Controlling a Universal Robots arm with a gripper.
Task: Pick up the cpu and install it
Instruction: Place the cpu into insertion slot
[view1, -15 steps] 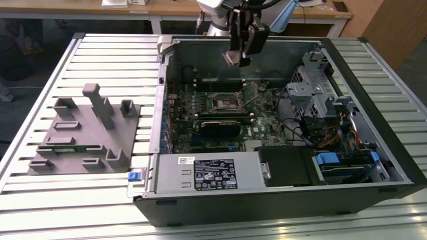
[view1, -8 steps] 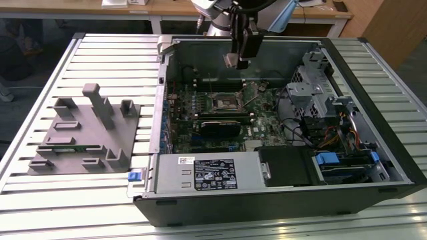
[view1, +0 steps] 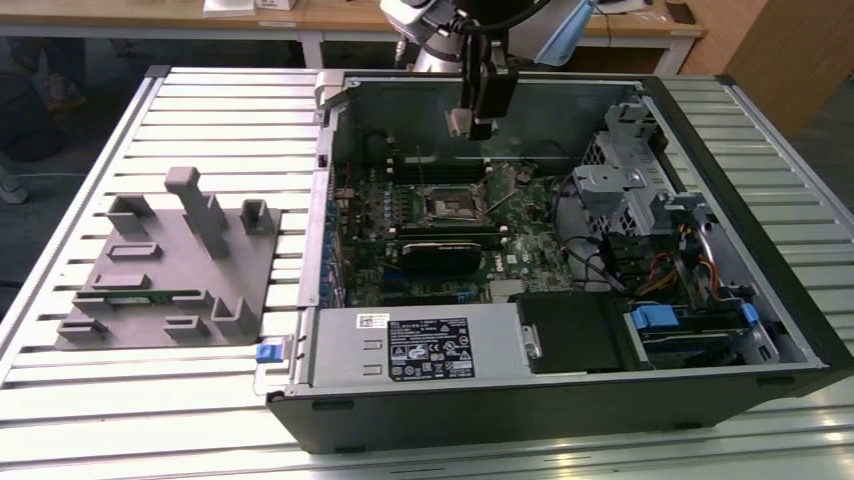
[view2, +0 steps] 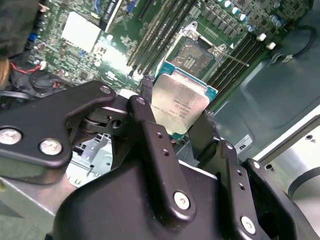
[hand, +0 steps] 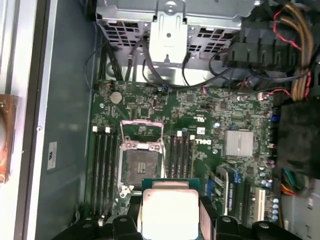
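I count 1 cpu (view2: 180, 102), 1 gripper (view2: 176, 107) w/ 2 jaws, 1 open PC case (view1: 534, 100), 1 motherboard (hand: 200, 110) w/ 1 socket (hand: 141, 152), 1 silver heatsink (hand: 239, 142), 1 coin cell (hand: 116, 96). Outside the case: 1 grey holder tray (view1: 147, 290), all on 1 table (view1: 214, 110). RAM slots (hand: 106, 170) flank the socket on both sides; I can't get a firm no.

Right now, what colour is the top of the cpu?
The cpu has a pale silver top with a teal-green rim, clearest in the second wrist view.
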